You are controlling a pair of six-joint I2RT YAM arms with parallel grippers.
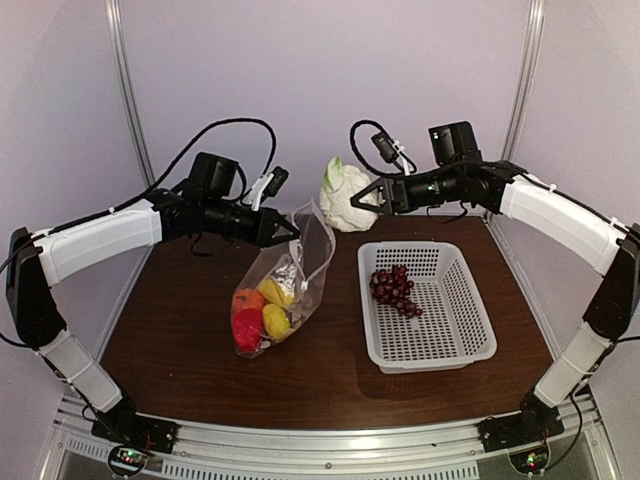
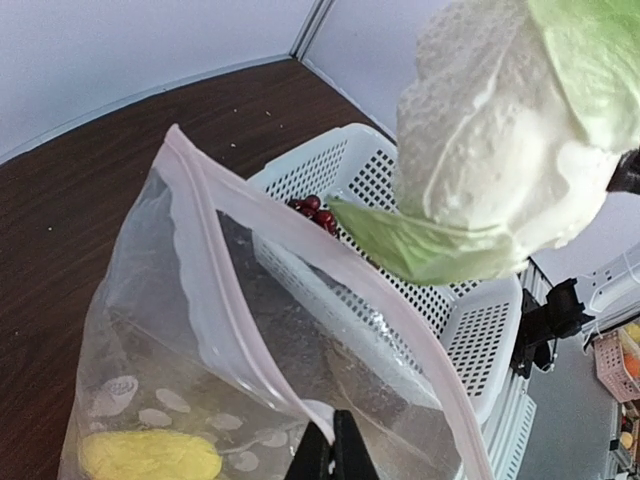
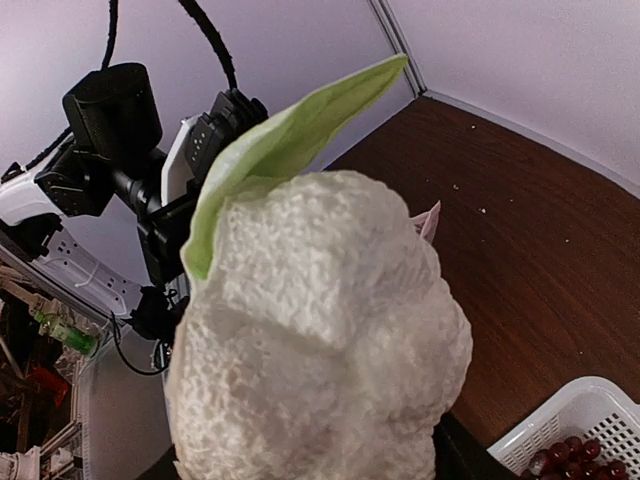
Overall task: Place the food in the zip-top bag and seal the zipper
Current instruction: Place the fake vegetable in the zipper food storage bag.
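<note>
The white basket (image 1: 452,335) is sitting right on the table (image 1: 180,330). Left of it, the left gripper (image 1: 290,228), jaws together on the zipper (image 2: 290,228), is propping the zip-top bag (image 1: 310,255) open. The right gripper (image 1: 383,195) is clamping the cauliflower (image 1: 345,195) aloft just beyond the mouth, for dropping in. Grapes (image 1: 395,288) are waiting in the basket.

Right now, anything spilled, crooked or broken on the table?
Nothing stands out. The left tool pinches the bag by its rim, mouth up; toy food sits at its bottom. The right tool holds the cauliflower in the air near it. Grapes lie in the basket. No spills or damage visible.
</note>
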